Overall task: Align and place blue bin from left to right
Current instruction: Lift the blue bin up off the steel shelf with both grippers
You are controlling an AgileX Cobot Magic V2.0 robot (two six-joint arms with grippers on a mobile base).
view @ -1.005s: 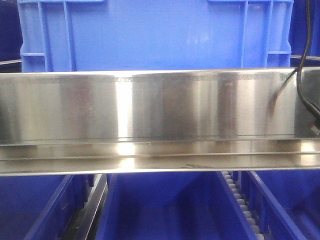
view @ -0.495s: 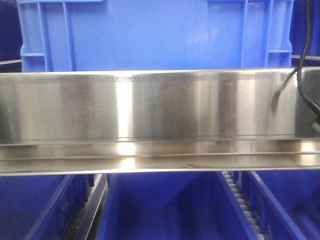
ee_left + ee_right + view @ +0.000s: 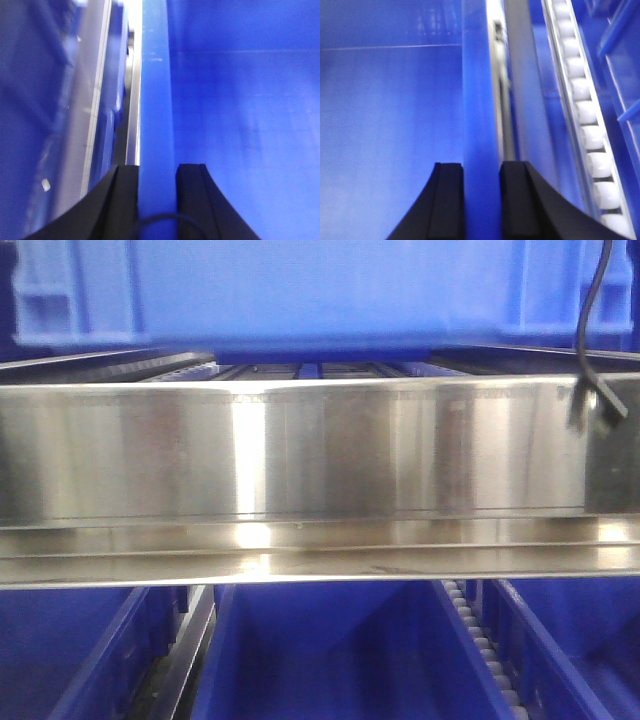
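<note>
A: A change is noted in the front view — the blue bin [image 3: 320,290] has been raised. Half a second back its wall filled the space right down to the steel rail [image 3: 320,450]. Now its underside is seen clear of the rail, up toward twelve o'clock, with the dark shelf tracks [image 3: 300,368] exposed beneath it.

B: And the grip? The left end effector [image 3: 157,172] is seen clamped on the bin's side wall, one black finger [image 3: 125,200] on each face of the rim. The same is shown for the right end effector [image 3: 481,170], clamped on the opposite wall, with the white roller track [image 3: 580,100] running past at two o'clock.

A: So the bin is judged to be carried, not resting — the lift is done, while the sideways travel and set-down are yet to be made.

B: Agreed. The bin is blurred, so its exact tilt cannot be told. The darker bins [image 3: 320,660] at six o'clock are not touched. Alignment will have to be watched once it is lowered.
</note>
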